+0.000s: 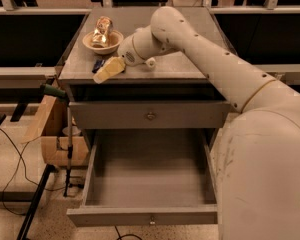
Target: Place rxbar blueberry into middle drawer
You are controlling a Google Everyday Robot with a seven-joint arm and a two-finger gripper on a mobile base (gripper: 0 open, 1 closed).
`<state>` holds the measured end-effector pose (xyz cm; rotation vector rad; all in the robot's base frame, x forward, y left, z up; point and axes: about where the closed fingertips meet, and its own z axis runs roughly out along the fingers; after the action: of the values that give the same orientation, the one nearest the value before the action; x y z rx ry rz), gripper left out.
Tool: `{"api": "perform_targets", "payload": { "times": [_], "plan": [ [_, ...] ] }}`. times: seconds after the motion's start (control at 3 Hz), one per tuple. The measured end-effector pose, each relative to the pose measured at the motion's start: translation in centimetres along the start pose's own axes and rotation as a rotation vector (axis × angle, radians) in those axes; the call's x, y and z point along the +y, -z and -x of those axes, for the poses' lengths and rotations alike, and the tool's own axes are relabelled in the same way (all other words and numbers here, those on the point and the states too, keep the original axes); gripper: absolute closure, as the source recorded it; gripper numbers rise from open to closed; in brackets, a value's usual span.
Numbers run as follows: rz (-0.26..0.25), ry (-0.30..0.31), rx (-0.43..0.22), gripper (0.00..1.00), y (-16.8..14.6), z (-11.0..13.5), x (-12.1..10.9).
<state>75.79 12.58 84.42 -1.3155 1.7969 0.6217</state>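
The rxbar blueberry [97,65] is a small dark navy bar lying flat near the front left corner of the cabinet top [180,66]. My gripper [109,70] is low over the top, right beside the bar on its right, and covers part of it. The middle drawer [149,184] is pulled fully open below, with a bare flat floor, a narrow front panel and a small knob [151,217]. My arm reaches in from the right, across the cabinet top.
A tan bowl [90,45] holding a shiny gold snack bag [103,31] stands just behind the bar. The upper drawer [150,115], with a taller front panel, is closed. A cardboard box [50,129] and cables lie on the floor at the left.
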Motion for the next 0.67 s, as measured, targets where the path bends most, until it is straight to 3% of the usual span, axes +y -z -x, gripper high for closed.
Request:
{"api": "perform_targets", "payload": {
  "times": [0.67],
  "plan": [
    [0.003,-0.018,0.01,0.0,-0.42,-0.69,0.47]
  ]
}}
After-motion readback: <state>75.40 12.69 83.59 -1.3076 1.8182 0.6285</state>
